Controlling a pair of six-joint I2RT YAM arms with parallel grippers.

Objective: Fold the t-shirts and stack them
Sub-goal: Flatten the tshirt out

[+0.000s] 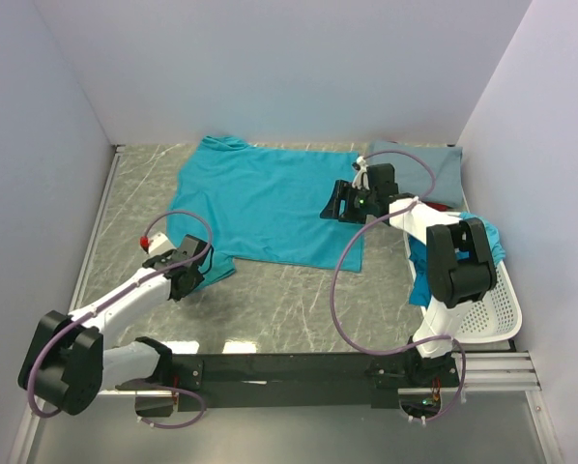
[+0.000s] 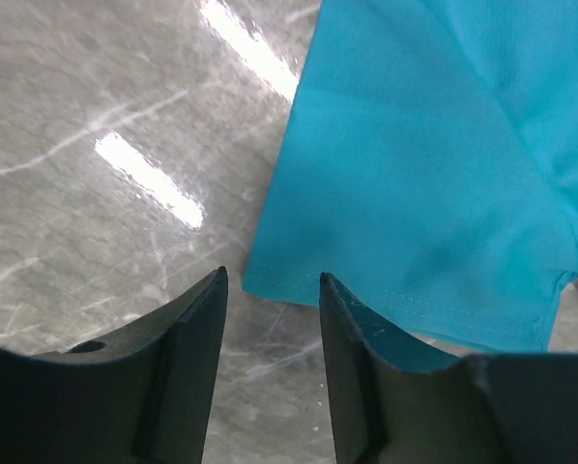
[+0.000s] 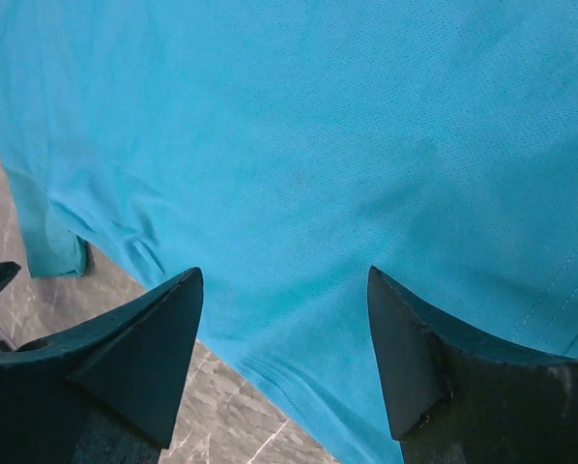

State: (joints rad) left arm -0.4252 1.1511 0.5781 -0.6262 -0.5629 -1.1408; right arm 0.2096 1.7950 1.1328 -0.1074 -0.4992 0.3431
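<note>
The teal t-shirt (image 1: 260, 208) lies spread flat on the grey marbled table (image 1: 279, 300), collar toward the left wall, a sleeve reaching toward the near left; the left gripper (image 1: 187, 274) sits low at that sleeve, and in its wrist view its fingers (image 2: 197, 329) stand partly apart with bare table showing between them; the sleeve hem crosses just beyond the tips, and the cloth seems to brush the right-hand finger, though I cannot be sure it touches. The right gripper (image 1: 335, 205) hangs over the shirt's right edge, its fingers (image 3: 154, 338) spread wide above the cloth, pinching nothing. A folded grey-blue t-shirt (image 1: 434, 169) rests at the back right corner; more teal t-shirts (image 1: 490, 240) are heaped in the white basket (image 1: 492, 309) at the right, beside the right arm.
</note>
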